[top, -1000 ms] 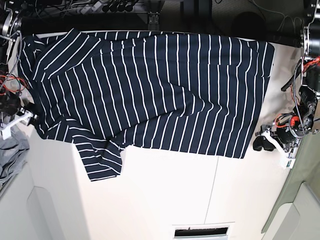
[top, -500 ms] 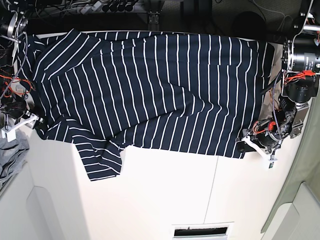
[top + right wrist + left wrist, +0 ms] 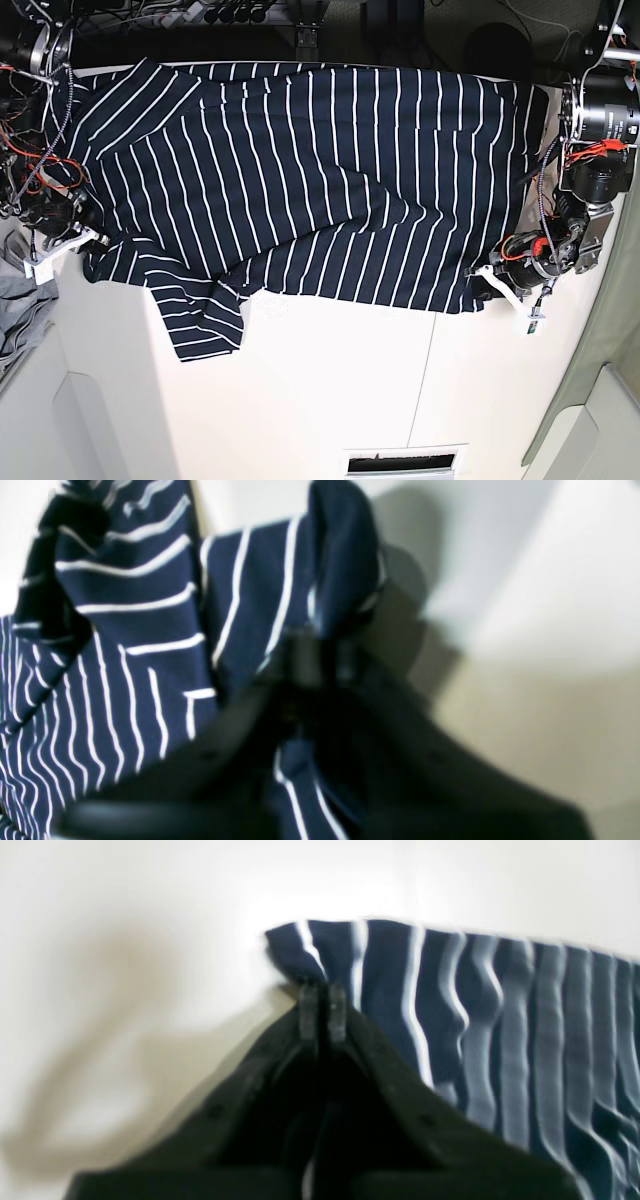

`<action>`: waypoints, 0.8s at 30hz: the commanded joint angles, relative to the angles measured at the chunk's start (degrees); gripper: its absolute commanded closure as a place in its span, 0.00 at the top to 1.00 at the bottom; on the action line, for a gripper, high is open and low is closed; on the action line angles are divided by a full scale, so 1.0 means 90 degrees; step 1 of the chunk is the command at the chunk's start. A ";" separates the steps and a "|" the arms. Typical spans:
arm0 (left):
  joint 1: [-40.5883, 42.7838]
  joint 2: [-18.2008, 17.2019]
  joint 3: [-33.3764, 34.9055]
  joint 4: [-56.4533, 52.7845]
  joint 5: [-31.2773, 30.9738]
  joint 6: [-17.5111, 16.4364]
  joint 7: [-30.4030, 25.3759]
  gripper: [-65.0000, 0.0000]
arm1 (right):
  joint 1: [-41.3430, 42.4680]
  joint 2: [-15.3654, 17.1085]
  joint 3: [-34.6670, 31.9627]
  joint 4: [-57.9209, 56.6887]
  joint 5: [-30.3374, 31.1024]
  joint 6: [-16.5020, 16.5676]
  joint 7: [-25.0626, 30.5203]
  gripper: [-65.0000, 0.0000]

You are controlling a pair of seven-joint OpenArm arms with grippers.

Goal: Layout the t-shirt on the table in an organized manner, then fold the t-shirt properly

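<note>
While the striped t-shirt (image 3: pixel 300 190) lay spread across the far half of the white table (image 3: pixel 340 390), the left gripper (image 3: pixel 322 1007) had its fingers pressed together on the hem corner, at the shirt's edge. The right gripper (image 3: pixel 320 662) was clamped on a bunched fold at the opposite side, beside a grey cloth (image 3: pixel 20 310).

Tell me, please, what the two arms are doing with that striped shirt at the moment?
Both arms are working at opposite edges of the dark navy, white-striped fabric t-shirt, which lies spread but rumpled on the large white tabletop. The left gripper looks shut at the shirt's near corner, and the right gripper is bunched into fabric at the other end. One sleeve is creased, and no fold has been made yet.
</note>
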 commanded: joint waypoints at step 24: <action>0.2681 -0.2752 -0.0017 0.5039 -0.3551 -0.0084 0.2557 0.00 | -0.2416 0.0882 0.0527 0.3560 0.1481 0.0253 -0.1581 0.00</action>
